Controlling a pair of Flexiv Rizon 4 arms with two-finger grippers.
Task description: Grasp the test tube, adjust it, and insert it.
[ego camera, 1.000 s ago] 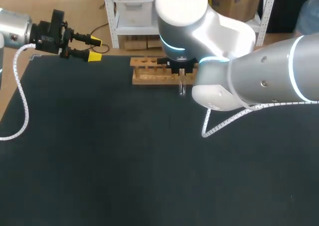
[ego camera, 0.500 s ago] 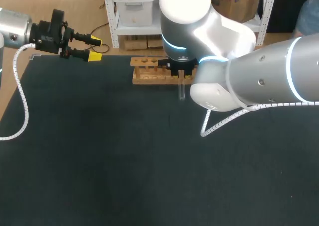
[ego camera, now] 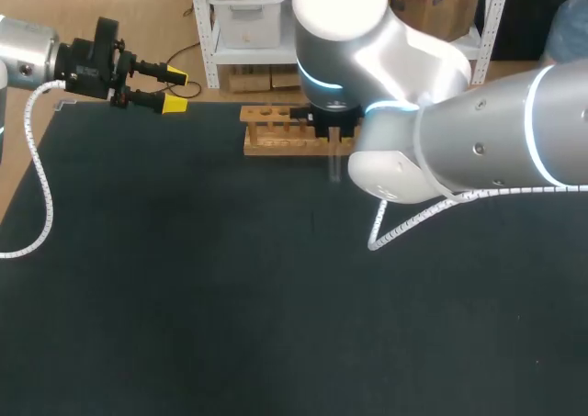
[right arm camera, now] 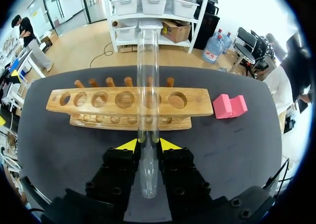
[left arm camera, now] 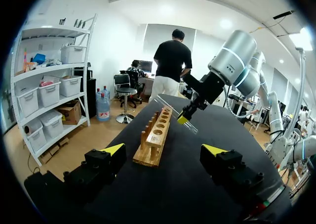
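Near the rack point(ego camera: 271, 131) at upper centre, right gripper point(right arm camera: 146, 144) clamps the tube point(ego camera: 335, 166); grasp done, insertion left. Left gripper point(ego camera: 175, 89), upper left, gapes empty.

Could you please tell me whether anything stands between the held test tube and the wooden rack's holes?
Nothing visible does: the clear glass test tube in the right gripper faces the empty wooden rack; pink blocks lie aside.
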